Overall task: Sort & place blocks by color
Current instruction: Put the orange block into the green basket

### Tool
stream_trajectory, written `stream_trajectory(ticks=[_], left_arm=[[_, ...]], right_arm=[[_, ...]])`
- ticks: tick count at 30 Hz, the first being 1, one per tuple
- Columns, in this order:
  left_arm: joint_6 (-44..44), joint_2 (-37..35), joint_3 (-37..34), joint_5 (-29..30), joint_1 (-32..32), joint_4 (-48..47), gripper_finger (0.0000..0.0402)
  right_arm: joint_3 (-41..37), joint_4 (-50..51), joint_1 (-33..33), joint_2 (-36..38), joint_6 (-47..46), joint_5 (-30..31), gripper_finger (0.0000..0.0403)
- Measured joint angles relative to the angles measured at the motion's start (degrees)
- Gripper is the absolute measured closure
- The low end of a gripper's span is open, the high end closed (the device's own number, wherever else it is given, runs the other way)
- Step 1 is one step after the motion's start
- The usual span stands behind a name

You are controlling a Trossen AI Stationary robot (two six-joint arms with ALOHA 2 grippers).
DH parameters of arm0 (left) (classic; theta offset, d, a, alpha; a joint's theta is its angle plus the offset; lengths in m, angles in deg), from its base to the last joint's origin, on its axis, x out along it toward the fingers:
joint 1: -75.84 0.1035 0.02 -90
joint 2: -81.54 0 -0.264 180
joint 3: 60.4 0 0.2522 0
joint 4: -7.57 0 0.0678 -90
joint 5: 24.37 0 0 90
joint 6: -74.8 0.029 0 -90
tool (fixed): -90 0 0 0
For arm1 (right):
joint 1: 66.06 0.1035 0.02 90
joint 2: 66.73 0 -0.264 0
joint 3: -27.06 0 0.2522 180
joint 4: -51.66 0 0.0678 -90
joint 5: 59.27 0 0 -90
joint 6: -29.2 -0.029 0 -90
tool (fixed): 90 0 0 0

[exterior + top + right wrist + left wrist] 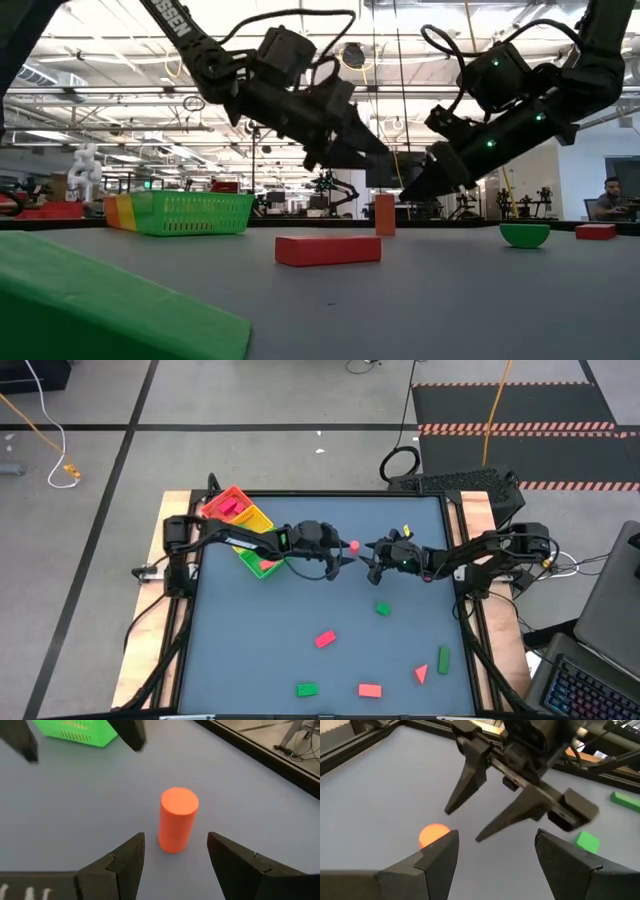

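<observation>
A red cylinder (177, 819) stands upright on its end on the grey table, near the middle. My right gripper (175, 837) is open just short of it, fingers slanting down, cylinder ahead between them. My left gripper (495, 840) faces it from the table's left, also open and holding nothing; the cylinder's top (434, 834) shows beside one of its fingers. In the high view the left gripper (345, 557) and right gripper (368, 554) nearly meet beside the cylinder (354, 545). Loose blocks lie nearer the front: green (383, 609), red (325, 639), a red wedge (421, 674).
The red-yellow-green tray (243, 528) stands at the far left, behind the left arm, with pink blocks in its red compartment (230, 507). More blocks lie near the front edge: green (307, 688), red (370, 689), green (443, 658). Free table lies between them.
</observation>
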Motion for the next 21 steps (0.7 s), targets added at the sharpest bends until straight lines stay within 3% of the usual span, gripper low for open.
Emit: stream_trajectory(ticks=[10, 21], left_arm=[[-0.19, 7.06, 9.12, -0.17, -0.99, -4.74, 0.0140], [-1.62, 7.15, 9.74, 11.86, 0.15, -8.89, 0.0140]], right_arm=[[0.04, 0.94, 0.11, 0.01, -0.11, -0.21, 0.0193], [0.04, 6.66, 0.11, 0.04, 0.04, -0.01, 0.0193]])
